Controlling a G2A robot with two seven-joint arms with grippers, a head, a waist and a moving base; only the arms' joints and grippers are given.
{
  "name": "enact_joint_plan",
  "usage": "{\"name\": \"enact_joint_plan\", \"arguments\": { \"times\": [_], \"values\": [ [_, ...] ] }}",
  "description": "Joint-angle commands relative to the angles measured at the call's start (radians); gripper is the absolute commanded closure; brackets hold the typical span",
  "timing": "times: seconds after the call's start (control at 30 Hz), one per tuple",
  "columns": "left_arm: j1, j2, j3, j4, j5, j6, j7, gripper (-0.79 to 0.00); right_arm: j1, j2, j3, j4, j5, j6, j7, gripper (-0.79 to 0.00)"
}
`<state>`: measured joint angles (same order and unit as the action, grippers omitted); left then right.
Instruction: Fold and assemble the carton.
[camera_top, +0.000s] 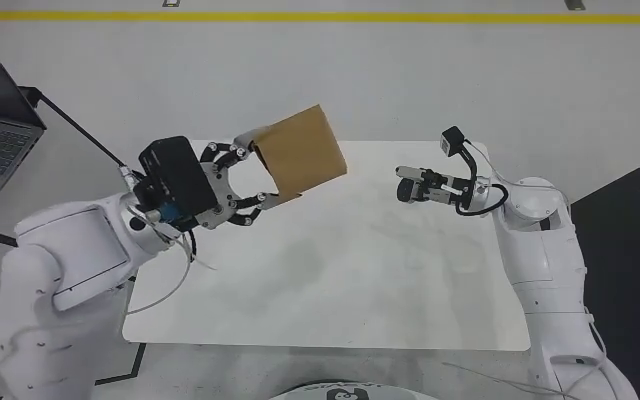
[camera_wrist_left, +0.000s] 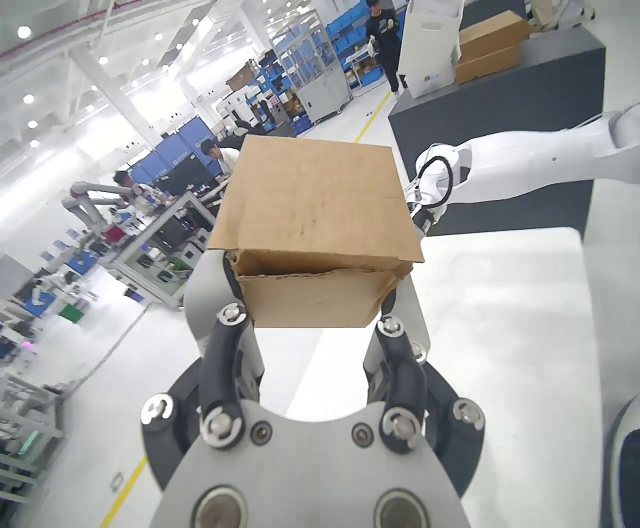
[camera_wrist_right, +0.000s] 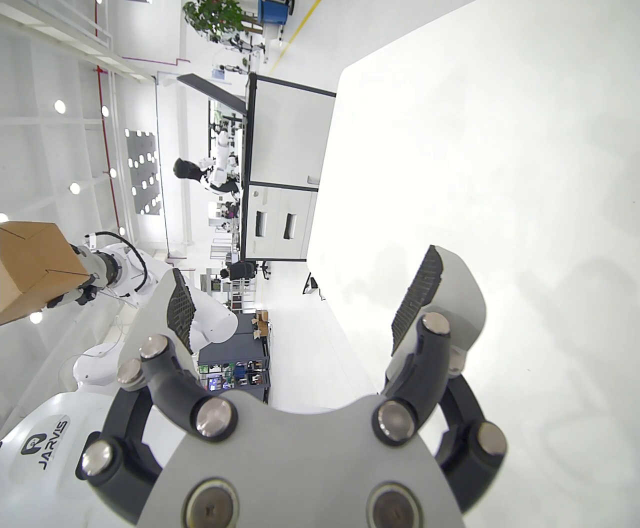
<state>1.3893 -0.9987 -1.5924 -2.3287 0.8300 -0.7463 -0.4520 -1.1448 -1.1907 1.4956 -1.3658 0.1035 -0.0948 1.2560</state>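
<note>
Two grippers are in view, one loaded and one free.

1. L gripper (camera_top: 258, 178) (camera_wrist_left: 312, 300): fingers clamped on the carton (camera_top: 300, 150) (camera_wrist_left: 315, 235), one finger per side of its near end. In the top view the arm enters from the left.

2. Carton pos.: brown, box-shaped, held clear of the table (camera_top: 350, 290) (camera_wrist_left: 500, 300) and tilted. In the top view it sits over the table's far edge, slightly left of centre. In the L wrist view the gripped end shows a ragged-edged panel tucked under the top face. The R wrist view shows the carton (camera_wrist_right: 30, 265) far off, w/ a corner toward the camera.

3. R gripper (camera_top: 405, 188) (camera_wrist_right: 305, 290): fingers spread apart, nothing btwn them. It hangs over the table (camera_wrist_right: 500, 150) near the far-right side, well apart from the carton, tips pointing toward it.

4. Misc.: the table is white. A laptop (camera_top: 12, 130) sits at the top view's left edge, off the table.
</note>
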Motion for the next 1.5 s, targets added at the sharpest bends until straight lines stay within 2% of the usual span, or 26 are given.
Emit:
{"name": "enact_joint_plan", "arguments": {
  "times": [0.0, 0.13, 0.23, 0.3, 0.37, 0.6, 0.77, 0.97, 1.17, 1.27, 1.47],
  "values": [
    [0.017, 0.004, 0.02, 0.012, -0.125, 0.042, -0.085, 0.0, 0.0, 0.0, 0.0, 0.0, 0.0, 0.0, 0.0, -0.785],
    [0.024, 0.011, 0.039, 0.028, -0.356, 0.19, -0.252, 0.0, 0.0, 0.0, 0.0, 0.0, 0.0, 0.0, 0.0, -0.785],
    [0.024, 0.012, 0.045, 0.044, -0.542, 0.276, -0.277, 0.0, 0.0, 0.0, 0.0, 0.0, 0.0, 0.0, 0.0, -0.785],
    [0.016, 0.014, 0.04, 0.041, -0.591, 0.294, -0.308, 0.0, 0.0, 0.0, 0.0, 0.0, 0.0, 0.0, 0.0, -0.785],
    [-0.005, 0.016, 0.029, 0.022, -0.577, 0.272, -0.315, 0.0, 0.0, 0.0, 0.0, 0.0, 0.0, 0.0, 0.0, -0.785],
    [-0.005, 0.016, 0.029, 0.022, -0.577, 0.272, -0.315, 0.0, 0.0, 0.0, 0.0, 0.0, 0.0, 0.0, 0.0, -0.785],
    [0.019, 0.012, 0.066, 0.051, -0.732, 0.25, -0.252, 0.0, 0.0, 0.0, 0.0, 0.0, 0.0, 0.0, 0.0, -0.785],
    [0.017, 0.012, 0.093, 0.097, -0.943, 0.201, -0.259, 0.0, 0.0, 0.0, 0.0, 0.0, 0.0, 0.0, 0.0, -0.785],
    [-0.002, 0.012, 0.11, 0.12, -1.034, 0.147, -0.275, 0.0, 0.0, 0.0, 0.0, 0.0, 0.0, 0.0, 0.0, -0.785],
    [-0.004, 0.013, 0.112, 0.128, -1.021, 0.131, -0.294, 0.0, 0.0, 0.0, 0.0, 0.0, 0.0, 0.0, 0.0, -0.785],
    [0.001, 0.011, 0.127, 0.133, -1.051, 0.139, -0.266, 0.0, 0.0, 0.0, 0.0, 0.0, 0.0, 0.0, 0.0, -0.785]
  ]
}}
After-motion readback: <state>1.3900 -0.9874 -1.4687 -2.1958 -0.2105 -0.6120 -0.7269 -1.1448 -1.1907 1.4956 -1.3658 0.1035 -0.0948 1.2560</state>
